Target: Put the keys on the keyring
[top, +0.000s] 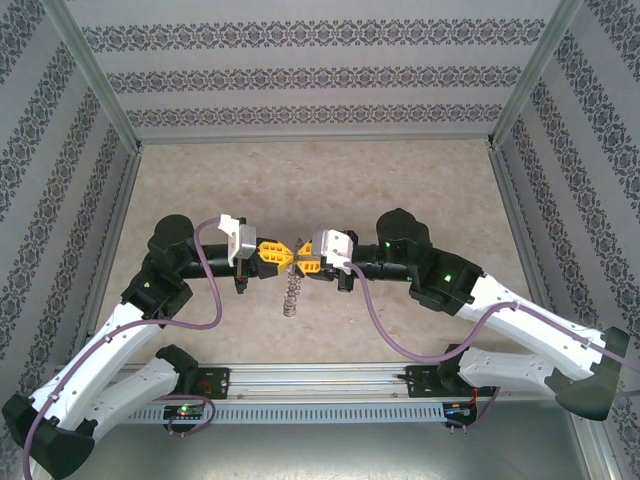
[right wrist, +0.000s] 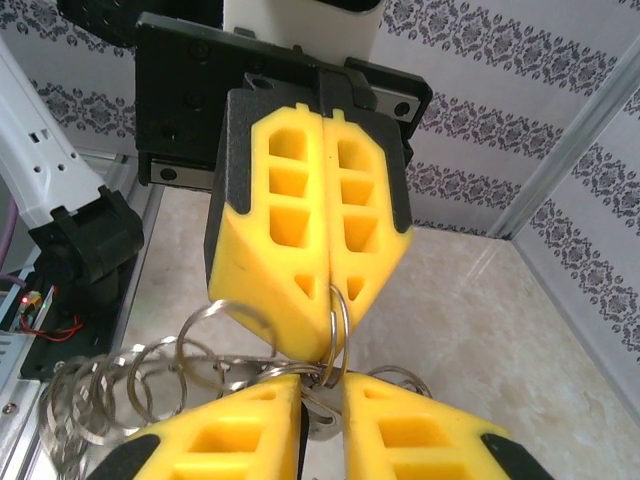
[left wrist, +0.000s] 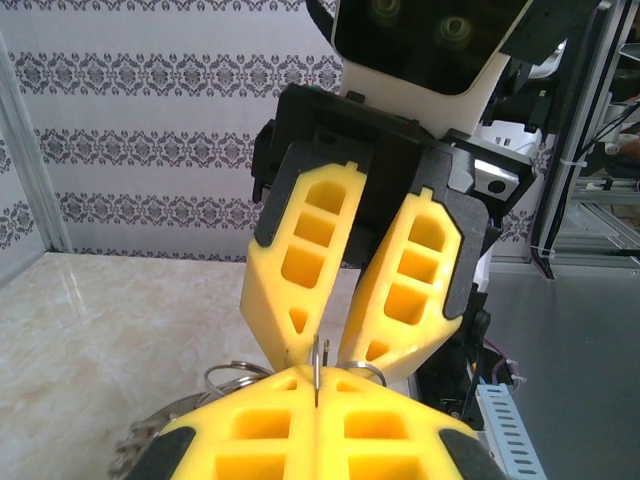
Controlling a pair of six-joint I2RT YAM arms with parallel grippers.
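The left gripper (top: 284, 252) is closed on a ring (right wrist: 339, 322), which stands upright and edge-on between its fingertips. The right gripper (top: 301, 258) meets it tip to tip from 3 o'clock. Its jaws stand a little apart around a metal piece, and I cannot tell if they pinch it. The keys (top: 290, 298) hang from this meeting point toward 6 o'clock in the top view, long axis 12 to 6, equally near both grippers. I judge the next move depends on the ring's edge entering that gap.
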